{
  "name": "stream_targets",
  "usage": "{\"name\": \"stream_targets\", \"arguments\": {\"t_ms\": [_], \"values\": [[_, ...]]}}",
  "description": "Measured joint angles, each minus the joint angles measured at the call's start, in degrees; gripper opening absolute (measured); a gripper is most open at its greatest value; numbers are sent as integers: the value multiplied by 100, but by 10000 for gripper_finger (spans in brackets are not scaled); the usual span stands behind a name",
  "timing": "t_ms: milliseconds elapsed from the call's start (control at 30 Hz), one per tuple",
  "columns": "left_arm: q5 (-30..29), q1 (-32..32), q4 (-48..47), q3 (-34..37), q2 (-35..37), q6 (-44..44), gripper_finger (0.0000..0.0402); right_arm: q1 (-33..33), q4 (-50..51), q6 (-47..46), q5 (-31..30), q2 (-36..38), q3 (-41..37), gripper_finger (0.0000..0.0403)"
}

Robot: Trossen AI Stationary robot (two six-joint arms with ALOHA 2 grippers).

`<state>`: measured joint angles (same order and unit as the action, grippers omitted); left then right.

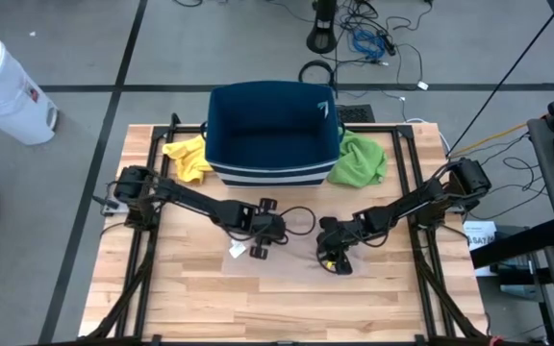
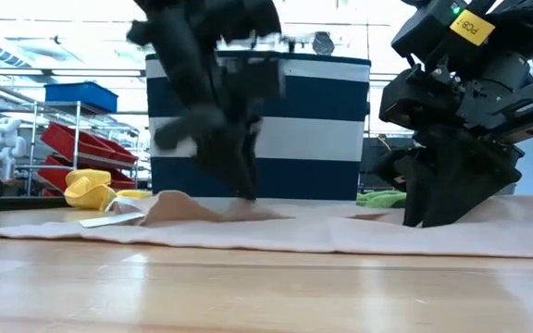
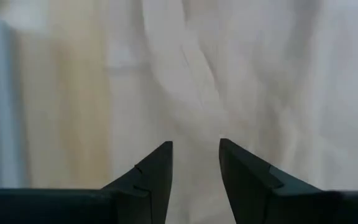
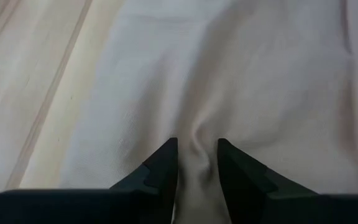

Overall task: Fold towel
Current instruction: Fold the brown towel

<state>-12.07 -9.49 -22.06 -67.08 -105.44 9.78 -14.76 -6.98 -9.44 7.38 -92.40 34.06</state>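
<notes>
The towel (image 2: 276,231) lies spread flat on the wooden surface (image 1: 200,298) in front of the striped bin (image 1: 273,135). The left end effector (image 1: 261,239) is above the towel, and the right end effector (image 1: 336,256) is part open around a small ridge of cloth. Once both grip the cloth, lifting both evenly should help (uneven height would likely skew the fold).

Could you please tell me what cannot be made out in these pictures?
- Towel outline: high view, it blends with the table and both arms cover it.
- Bin contents: high view, too dark inside.
- Left gripper grip: left wrist view, blurred.
- Right gripper: part open around a towel fold.
</notes>
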Motion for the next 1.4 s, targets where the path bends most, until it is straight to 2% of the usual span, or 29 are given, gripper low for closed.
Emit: {"name": "stream_targets", "arguments": {"t_ms": [100, 200, 333, 433, 667, 767, 1100, 1400], "values": [[-320, -176, -282, -97, 304, -219, 138, 0, 18, 1, -1, 2, 0, 100], [-350, -383, -601, -97, 493, -834, 138, 0, 31, 1, -42, 4, 0, 100], [-354, -856, -858, -98, 478, -1840, 138, -2, 32, 19, -109, 4, 0, 100], [-499, -1246, -867, -102, 278, -2283, 138, 0, 29, 88, -116, 4, 0, 100], [-1725, -1865, -1335, -97, 156, -3194, 138, 0, 22, 152, -134, 4, 0, 100], [-2066, -1970, -1602, -102, 157, -3487, 138, 0, 13, 152, -134, 2, 0, 100], [-1736, -1964, -1575, 232, 157, -3953, 138, 2, -27, 112, -149, -2, 0, 100], [-1854, -1775, -1461, 327, 157, -4081, 138, 2, -39, 112, -149, -2, 0, 100]]}}
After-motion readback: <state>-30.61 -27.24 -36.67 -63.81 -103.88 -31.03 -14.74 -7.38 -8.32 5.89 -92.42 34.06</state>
